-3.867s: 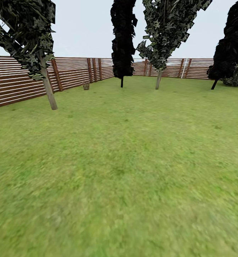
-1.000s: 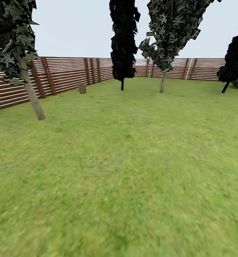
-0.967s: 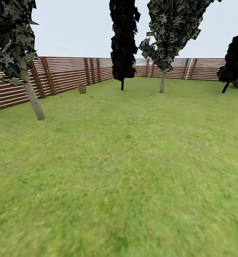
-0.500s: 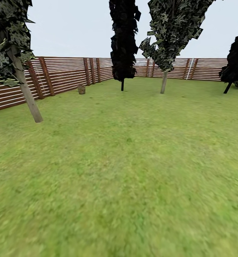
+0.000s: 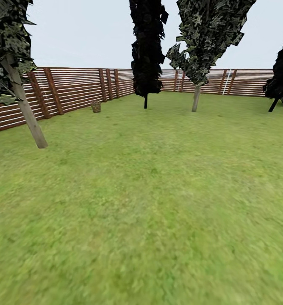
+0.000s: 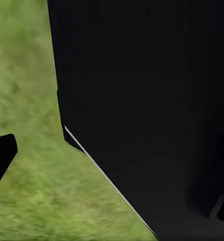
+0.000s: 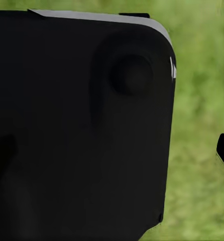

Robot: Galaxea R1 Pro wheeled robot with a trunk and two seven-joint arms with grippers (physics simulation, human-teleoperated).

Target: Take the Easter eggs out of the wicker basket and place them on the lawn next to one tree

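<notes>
Garden, head view, listed left to right.

1. Tree (image 5: 25, 114), far left: we note a pale-grey trunk leaning from the grass up toward the upper left, with dark flat-paned foliage above it. It stands near the fence.
2. Fence (image 5: 69, 89): brown horizontal slats on upright posts. We see it run along the left side, turn a corner in the distance, and continue across the back to the right.
3. Wicker basket (image 5: 95, 106): a small tan-brown item on the lawn just in front of the left run of fence, well apart from the near tree. It is too small for us to make out its contents, so we cannot tell whether the eggs are inside.
4. Cypress-shaped tree (image 5: 146, 51): tall, narrow, almost black, on a thin dark stem, near the far corner.
5. Second tree (image 5: 195, 98): pale trunk with mottled green-black foliage spreading upward, just right of the cypress shape.
6. Dark tree (image 5: 281, 76), at the right edge, leaning, before the back fence.
7. Lawn (image 5: 150, 203): mottled green grass spanning the whole foreground, blurred closest to us.

Wrist views: in each we see a large black body part of the robot close to the camera, with blurred grass behind it. Whether the fingers of either arm are apart or together we cannot tell.
</notes>
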